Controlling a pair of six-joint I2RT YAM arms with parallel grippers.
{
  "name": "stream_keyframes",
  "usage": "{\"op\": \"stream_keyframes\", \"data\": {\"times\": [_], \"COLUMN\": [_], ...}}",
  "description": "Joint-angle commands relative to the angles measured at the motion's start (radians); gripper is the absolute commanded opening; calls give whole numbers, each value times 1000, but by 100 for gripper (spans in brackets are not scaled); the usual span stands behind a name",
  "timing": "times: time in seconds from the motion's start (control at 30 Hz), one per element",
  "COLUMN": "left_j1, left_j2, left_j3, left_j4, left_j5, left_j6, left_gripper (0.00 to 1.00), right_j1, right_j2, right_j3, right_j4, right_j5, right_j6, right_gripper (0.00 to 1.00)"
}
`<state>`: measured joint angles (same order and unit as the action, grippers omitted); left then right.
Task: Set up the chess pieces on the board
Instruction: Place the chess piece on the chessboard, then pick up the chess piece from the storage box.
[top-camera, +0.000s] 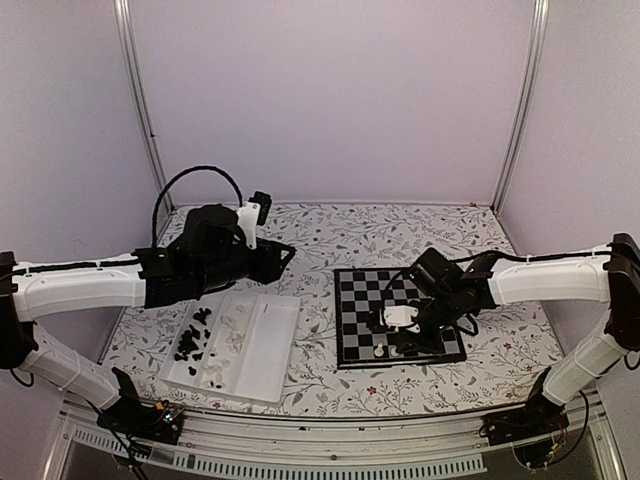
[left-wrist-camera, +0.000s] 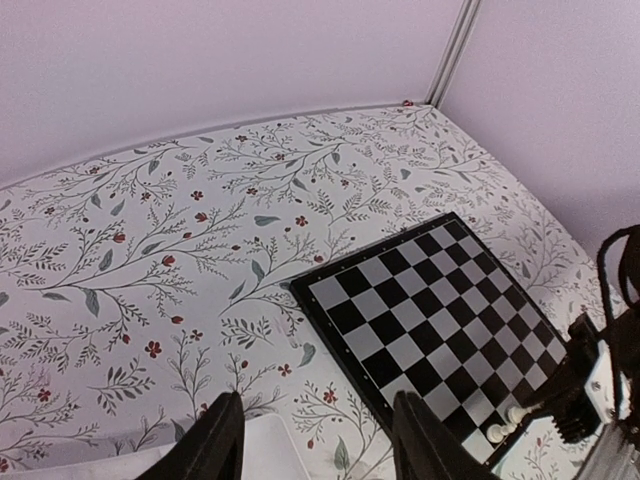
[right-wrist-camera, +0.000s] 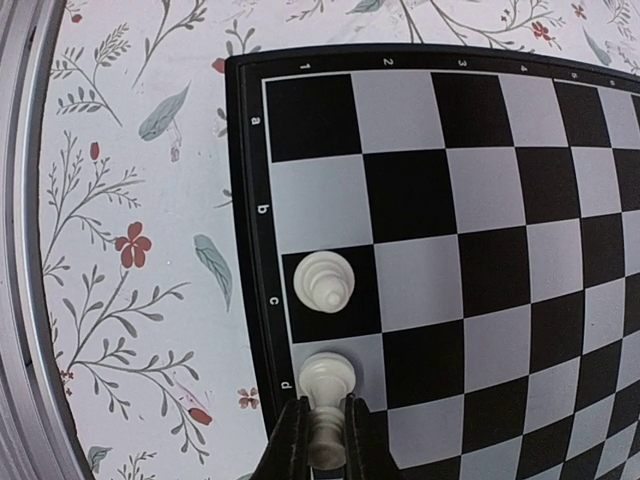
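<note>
The chessboard (top-camera: 372, 300) lies right of centre; it also shows in the left wrist view (left-wrist-camera: 430, 300) and the right wrist view (right-wrist-camera: 480, 200). My right gripper (right-wrist-camera: 327, 440) is shut on a cream-white piece (right-wrist-camera: 328, 385) whose base rests on the silver square d1. Another cream-white piece (right-wrist-camera: 325, 280) stands alone on black square c1. In the top view my right gripper (top-camera: 400, 322) hovers over the board's near edge. My left gripper (left-wrist-camera: 315, 440) is open and empty, above the tablecloth between tray and board. Black pieces (top-camera: 195, 335) and cream-white pieces (top-camera: 232, 335) lie in the tray.
The white compartment tray (top-camera: 270, 350) lies left of the board on the floral tablecloth (top-camera: 340, 235). Lilac walls and metal posts (top-camera: 140, 100) close in the back and sides. A metal rail (top-camera: 330, 425) runs along the near edge.
</note>
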<state>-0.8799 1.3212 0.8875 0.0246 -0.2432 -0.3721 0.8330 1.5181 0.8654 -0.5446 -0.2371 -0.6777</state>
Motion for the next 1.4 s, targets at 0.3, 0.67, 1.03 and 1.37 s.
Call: {"op": "stream_keyframes", "data": {"times": [0.3, 0.67, 1.03, 1.37], "left_j1": [18, 16, 6, 58], "left_j2": [6, 34, -53, 88], "left_j3": [-12, 108, 1, 13], "left_j4": [15, -488, -844, -807], "left_j5": [16, 11, -1, 33], "left_j6": [-11, -119, -319, -235], "left_gripper": [53, 51, 32, 36], "right_j1": [9, -36, -303, -343], "right_j2": [16, -167, -297, -327], "right_j3": [27, -11, -57, -106], "right_j4": [9, -33, 70, 126], "right_j5": [26, 55, -193, -191], "right_j6": [17, 11, 51, 50], "right_gripper": [26, 46, 47, 46]}}
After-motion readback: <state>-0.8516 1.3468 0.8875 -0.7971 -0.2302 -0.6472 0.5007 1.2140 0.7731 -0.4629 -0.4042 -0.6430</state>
